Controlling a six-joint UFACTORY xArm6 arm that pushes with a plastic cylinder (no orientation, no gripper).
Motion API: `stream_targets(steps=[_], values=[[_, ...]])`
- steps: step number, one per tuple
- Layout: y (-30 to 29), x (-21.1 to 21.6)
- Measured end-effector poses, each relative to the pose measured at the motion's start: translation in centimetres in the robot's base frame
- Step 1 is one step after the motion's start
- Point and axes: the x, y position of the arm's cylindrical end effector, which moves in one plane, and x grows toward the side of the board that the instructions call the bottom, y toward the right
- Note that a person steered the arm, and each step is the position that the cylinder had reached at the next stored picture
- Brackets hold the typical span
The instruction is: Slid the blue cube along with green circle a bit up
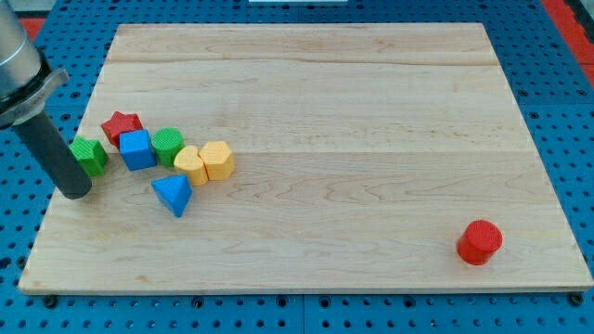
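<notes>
The blue cube sits at the view's left of the wooden board. The green circle touches its right side. A red star touches the cube's upper left. My tip rests on the board near its left edge, below and left of the blue cube, just below a green block. The tip touches no block that I can tell.
A yellow rounded block and a yellow hexagon lie right of the green circle. A blue triangle lies below them. A red cylinder stands at the bottom right. Blue pegboard surrounds the board.
</notes>
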Motion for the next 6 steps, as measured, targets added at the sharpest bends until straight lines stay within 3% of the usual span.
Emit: stream_targets(steps=[1,2,3,5,6], values=[[-4.0,1.9],[-4.4,-0.4],[2.8,-4.1],[0.7,-3.9],[7.6,-3.2]])
